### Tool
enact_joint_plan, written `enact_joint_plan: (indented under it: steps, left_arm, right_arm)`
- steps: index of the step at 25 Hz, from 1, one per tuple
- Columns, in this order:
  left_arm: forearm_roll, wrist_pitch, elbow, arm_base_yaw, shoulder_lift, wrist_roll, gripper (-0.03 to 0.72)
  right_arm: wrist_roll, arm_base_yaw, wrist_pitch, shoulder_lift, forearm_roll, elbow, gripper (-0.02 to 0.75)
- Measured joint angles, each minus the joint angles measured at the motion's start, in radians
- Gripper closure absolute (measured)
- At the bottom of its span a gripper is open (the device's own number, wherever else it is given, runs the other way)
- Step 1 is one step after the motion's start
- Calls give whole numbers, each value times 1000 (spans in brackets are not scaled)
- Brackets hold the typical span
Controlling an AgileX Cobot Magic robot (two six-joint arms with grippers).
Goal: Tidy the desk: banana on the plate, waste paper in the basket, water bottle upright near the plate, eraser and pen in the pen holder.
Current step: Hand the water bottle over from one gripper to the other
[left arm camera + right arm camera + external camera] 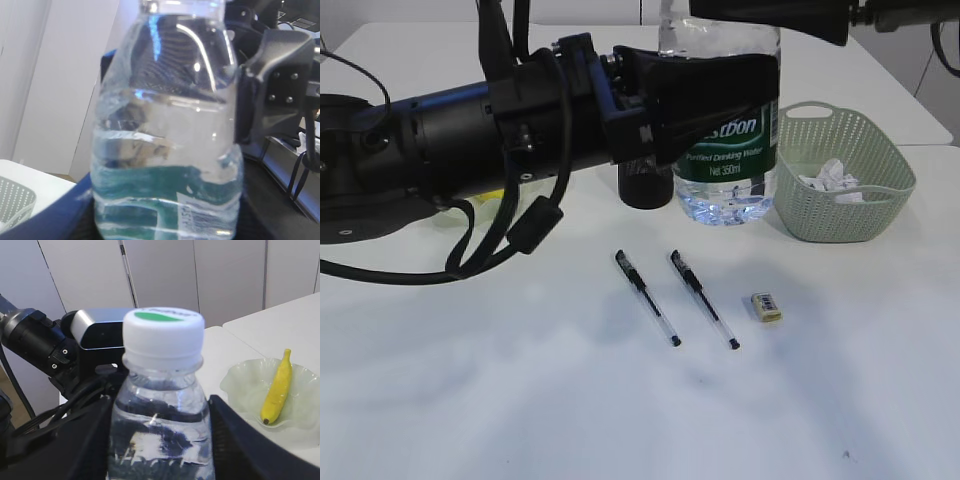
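The water bottle (pixel 725 180) is held upright well above the table, clear with a green label and white cap (pixel 163 327). My left gripper (pixel 740 100) reaches in from the left, shut on the bottle (pixel 165 150) at label height. From above, my right gripper (pixel 162 440) is letting go of the bottle's shoulder, its black fingers (pixel 240 440) opening on both sides. Two pens (pixel 647 297) (pixel 704 299) and a small eraser (pixel 766 306) lie in front. The black pen holder (pixel 643 185) stands left of the bottle. The banana (pixel 277 387) lies on the pale plate (pixel 240 385). Waste paper (pixel 832 180) sits in the basket (pixel 880 215).
The left arm's thick black body and cables (pixel 510 230) span the left half of the table and hide most of the plate in the exterior view. The green mesh basket stands close to the bottle's right side.
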Motion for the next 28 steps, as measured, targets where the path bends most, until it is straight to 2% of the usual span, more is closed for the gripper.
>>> enact_joint_plan:
  steps: [3,17,21,28]
  left_arm:
    - [-7,5,0,0,0,18,280]
    - [-28,88,0,0,14,77,282]
    - [-27,97,6,0,14,79,282]
    - [-22,106,6,10,14,81,282]
  right_arm:
    - [0,0,-2,0,0,0,280]
    - [3,0,-34,-4,40,0,169]
    - [36,0,-38,-10,-27,-4,167]
    - [116,0,-68,-50,-217,-4,166]
